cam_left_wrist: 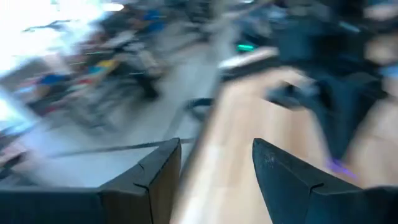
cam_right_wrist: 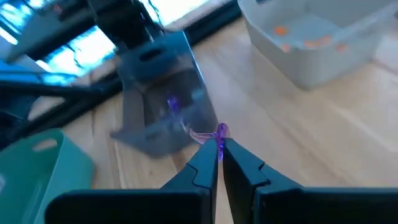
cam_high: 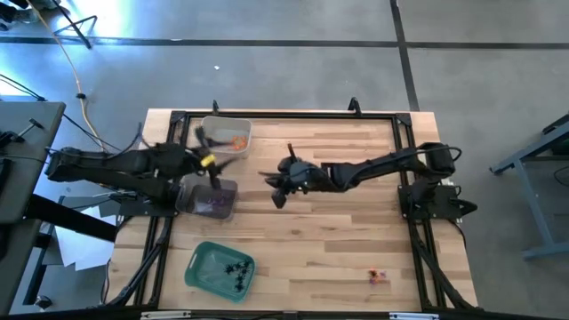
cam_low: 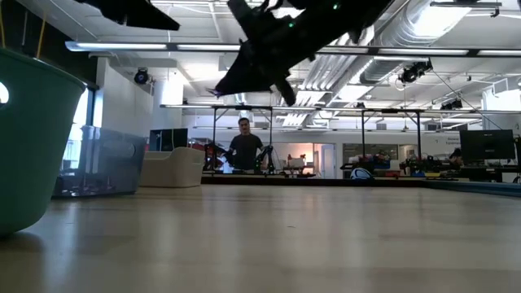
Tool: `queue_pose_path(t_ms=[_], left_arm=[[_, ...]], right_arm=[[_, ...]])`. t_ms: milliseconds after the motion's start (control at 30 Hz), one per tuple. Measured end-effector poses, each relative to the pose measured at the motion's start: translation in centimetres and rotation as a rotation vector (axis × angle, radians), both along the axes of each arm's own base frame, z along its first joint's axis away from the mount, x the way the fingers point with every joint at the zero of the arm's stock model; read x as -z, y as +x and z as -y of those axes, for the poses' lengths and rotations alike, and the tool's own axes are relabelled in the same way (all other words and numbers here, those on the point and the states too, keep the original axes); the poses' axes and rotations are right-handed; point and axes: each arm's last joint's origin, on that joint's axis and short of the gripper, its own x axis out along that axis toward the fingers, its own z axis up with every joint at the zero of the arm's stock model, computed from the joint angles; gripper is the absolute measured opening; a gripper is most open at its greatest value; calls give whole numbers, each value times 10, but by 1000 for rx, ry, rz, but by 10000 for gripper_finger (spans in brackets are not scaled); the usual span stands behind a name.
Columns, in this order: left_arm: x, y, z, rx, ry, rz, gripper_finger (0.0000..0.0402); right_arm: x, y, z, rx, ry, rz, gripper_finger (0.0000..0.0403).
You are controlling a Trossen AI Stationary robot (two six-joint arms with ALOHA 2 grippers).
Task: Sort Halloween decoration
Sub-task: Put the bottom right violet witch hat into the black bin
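Right wrist view: a purple trinket (cam_right_wrist: 220,130) is pinched at the fingertips of the right gripper (cam_right_wrist: 219,151).

It is held above the table (cam_high: 356,240), near the clear tray (cam_right_wrist: 165,106). The left gripper (cam_high: 203,140) is partly open over the trays.

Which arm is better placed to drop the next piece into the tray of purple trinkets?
The right. The right gripper is shut on a purple trinket, heading toward the tray of purple pieces. The left gripper is open and empty over the trays at the table's left.
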Motion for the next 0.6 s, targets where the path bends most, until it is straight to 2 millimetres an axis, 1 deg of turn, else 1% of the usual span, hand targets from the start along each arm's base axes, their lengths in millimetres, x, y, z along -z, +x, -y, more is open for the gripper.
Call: queue_pose_path(t_ms=[100, 200, 267, 400, 533, 600], left_arm=[[-12, -18, -5, -159, 22, 91, 186], [-21, -34, -8, -294, 7, 187, 186], [-24, -44, -10, -356, -17, 243, 186], [-29, -58, -11, -396, -54, 317, 186], [-31, -65, -12, -399, -67, 349, 186], [-32, -67, -12, -403, -63, 351, 186]], right_arm=[[6, 10, 13, -6, -14, 81, 16], [12, 21, 24, -26, 0, 168, 16], [18, 30, 28, -41, 9, 175, 16], [26, 58, 30, -69, 13, 183, 16], [23, 89, 30, -176, -12, 184, 16], [23, 100, 30, -194, -30, 140, 16]])
